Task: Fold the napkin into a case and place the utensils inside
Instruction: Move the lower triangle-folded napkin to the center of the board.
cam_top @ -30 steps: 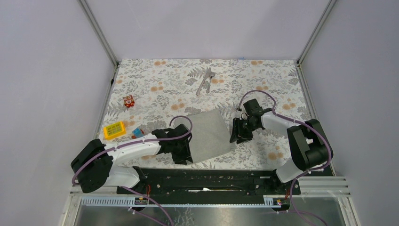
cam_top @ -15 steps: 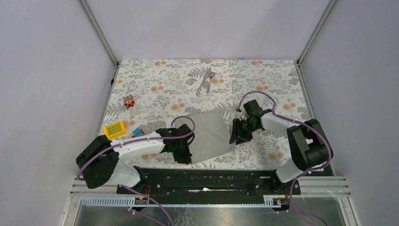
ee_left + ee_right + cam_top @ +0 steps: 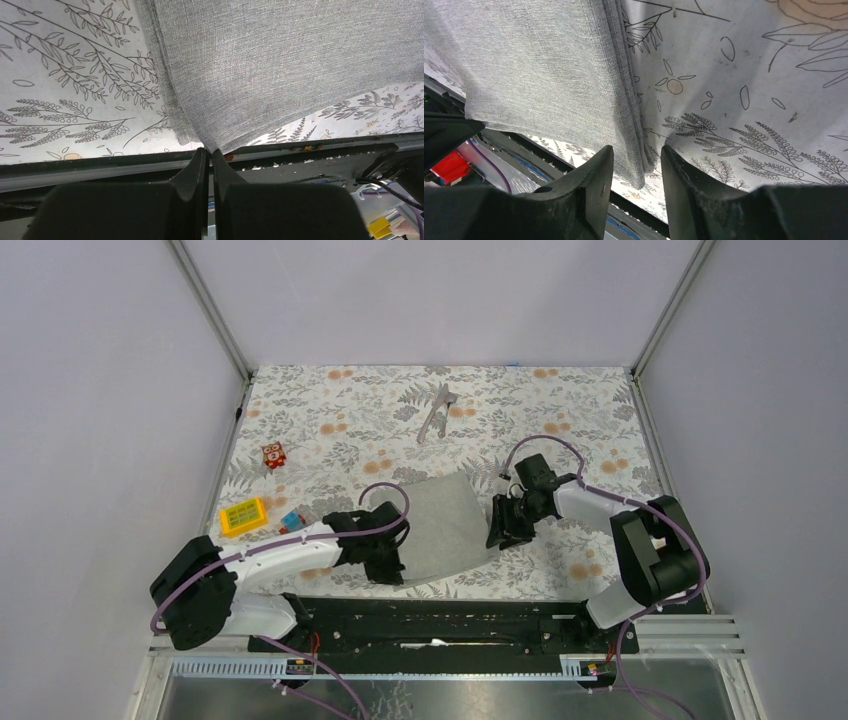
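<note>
The grey napkin (image 3: 447, 523) lies folded in layers on the floral tablecloth, near the front edge. My left gripper (image 3: 398, 570) is at its near left corner. In the left wrist view the left gripper (image 3: 210, 151) is shut, pinching that corner of the napkin (image 3: 280, 65). My right gripper (image 3: 500, 532) stands open at the napkin's right edge. In the right wrist view the right gripper (image 3: 636, 150) straddles the stacked corner of the napkin (image 3: 539, 65) without pressing it. The utensils (image 3: 437, 412) lie together at the far middle. No case is in view.
A yellow block (image 3: 244, 516), a small blue block (image 3: 292, 521) and a red block (image 3: 274, 454) sit on the left side of the tablecloth (image 3: 560, 420). The black base rail (image 3: 440, 612) runs just in front of the napkin's near edge.
The left gripper has closed on the napkin's near left corner, and the cloth there has bunched slightly. The right gripper has hardly moved and stays open.
</note>
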Tool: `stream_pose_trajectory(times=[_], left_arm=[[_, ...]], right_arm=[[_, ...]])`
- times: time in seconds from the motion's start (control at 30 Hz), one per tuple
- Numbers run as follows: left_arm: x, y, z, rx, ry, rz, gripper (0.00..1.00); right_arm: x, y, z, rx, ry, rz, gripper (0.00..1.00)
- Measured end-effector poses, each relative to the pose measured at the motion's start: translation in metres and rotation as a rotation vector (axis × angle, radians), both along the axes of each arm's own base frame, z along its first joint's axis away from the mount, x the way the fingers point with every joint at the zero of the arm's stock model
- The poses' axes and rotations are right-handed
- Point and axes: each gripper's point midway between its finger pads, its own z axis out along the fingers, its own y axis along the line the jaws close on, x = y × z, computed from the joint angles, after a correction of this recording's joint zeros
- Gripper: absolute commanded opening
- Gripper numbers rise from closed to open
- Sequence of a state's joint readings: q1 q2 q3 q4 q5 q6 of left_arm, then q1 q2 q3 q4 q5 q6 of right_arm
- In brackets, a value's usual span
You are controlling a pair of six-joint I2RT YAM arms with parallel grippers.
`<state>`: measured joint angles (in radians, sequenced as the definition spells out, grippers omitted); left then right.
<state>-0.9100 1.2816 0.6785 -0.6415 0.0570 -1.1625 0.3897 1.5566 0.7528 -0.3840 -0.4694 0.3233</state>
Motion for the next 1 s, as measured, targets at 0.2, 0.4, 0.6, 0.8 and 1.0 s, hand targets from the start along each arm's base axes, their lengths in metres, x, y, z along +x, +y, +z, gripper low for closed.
stream_pose_trajectory(times=[0.2, 0.4, 0.6, 0.8, 1.0], left_arm=[[-0.003, 0.005, -0.004, 0.013, 0.005, 0.002, 0.1], [-0.004, 0.006, -0.005, 0.016, 0.005, -0.005, 0.29], [-0.005, 0.008, 0.003, 0.007, -0.006, -0.013, 0.32], [0.005, -0.004, 0.027, -0.047, -0.062, -0.029, 0.29], [0.021, -0.024, 0.015, -0.04, -0.07, -0.06, 0.21]], right_arm=[[-0.002, -0.001, 0.009, -0.005, -0.019, -0.003, 0.54], [0.007, 0.005, 0.042, 0.028, -0.082, -0.001, 0.55], [0.006, 0.026, 0.06, 0.164, -0.08, 0.014, 0.44], [-0.009, 0.026, 0.031, 0.171, 0.01, 0.004, 0.41], [-0.018, 0.018, 0.006, 0.127, 0.038, -0.013, 0.39]])
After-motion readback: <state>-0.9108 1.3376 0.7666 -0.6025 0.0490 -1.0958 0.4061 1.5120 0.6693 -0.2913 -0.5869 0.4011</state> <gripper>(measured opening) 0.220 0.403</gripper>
